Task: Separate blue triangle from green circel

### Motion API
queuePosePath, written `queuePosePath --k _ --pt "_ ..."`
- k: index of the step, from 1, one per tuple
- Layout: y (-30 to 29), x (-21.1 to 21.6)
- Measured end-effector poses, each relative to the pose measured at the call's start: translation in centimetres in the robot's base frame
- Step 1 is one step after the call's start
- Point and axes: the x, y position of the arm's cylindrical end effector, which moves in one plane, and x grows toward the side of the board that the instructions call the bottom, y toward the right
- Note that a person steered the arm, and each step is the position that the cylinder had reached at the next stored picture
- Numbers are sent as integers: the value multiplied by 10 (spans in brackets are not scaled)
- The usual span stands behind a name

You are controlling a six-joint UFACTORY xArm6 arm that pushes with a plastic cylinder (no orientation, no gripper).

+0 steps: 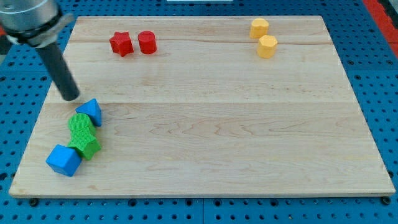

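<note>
The blue triangle [91,111] lies near the board's left edge, touching the green circle [79,124] just below it. My tip [70,97] stands just up and left of the blue triangle, very close to it; contact cannot be told. A green star-like block [86,145] sits below the green circle, and a blue cube [63,160] lies at its lower left.
A red star [122,43] and a red cylinder [147,42] sit at the view's top left. Two yellow blocks [259,27] [267,46] sit at the top right. The wooden board [217,124] lies on a blue perforated table.
</note>
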Motion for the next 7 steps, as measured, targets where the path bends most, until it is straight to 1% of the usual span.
queuePosePath --k 1,2,4,5,6,7 --pt "21 16" --pt "64 21" --pt "61 45" --pt "63 70" --pt "101 78" --pt "180 78"
